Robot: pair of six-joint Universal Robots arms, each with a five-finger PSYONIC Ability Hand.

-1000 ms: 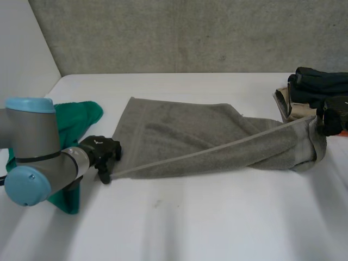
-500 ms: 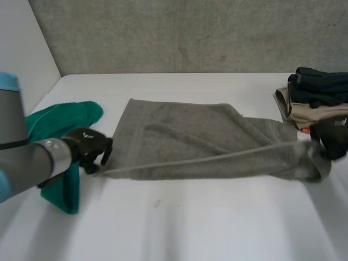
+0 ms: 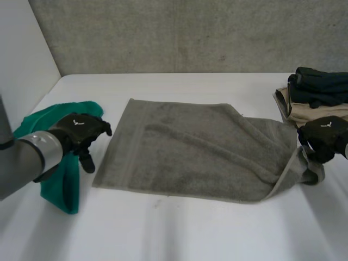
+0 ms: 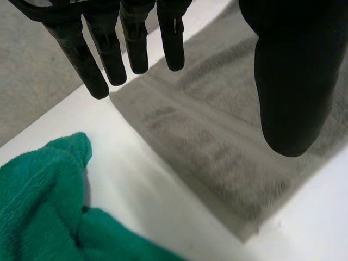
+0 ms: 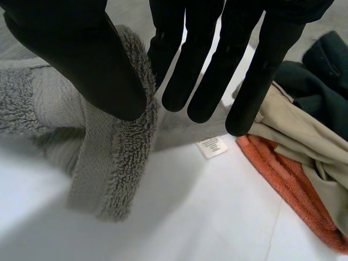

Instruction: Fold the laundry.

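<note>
A grey towel (image 3: 201, 147) lies spread on the white table (image 3: 179, 228), its right end bunched and lifted. My left hand (image 3: 79, 130) hovers just off the towel's left edge, over a green cloth (image 3: 60, 187). In the left wrist view its fingers (image 4: 109, 54) are straight and apart from the thumb, with nothing between them, above the towel (image 4: 217, 141). My right hand (image 3: 326, 136) is at the towel's right end. In the right wrist view the thumb (image 5: 81, 54) pinches a thick towel edge (image 5: 114, 163) against the fingers.
A pile of folded clothes (image 3: 318, 92) sits at the table's right rim, beige (image 5: 293, 136) over orange (image 5: 288, 185) with a dark garment (image 5: 326, 65) on top. The towel's white label (image 5: 212, 147) lies on the table beside the pile. The green cloth (image 4: 38, 201) lies left of the towel.
My left hand let go of the towel's front left corner and rose. The stretched front edge dropped flat. My right hand shifted slightly left, still holding its end.
</note>
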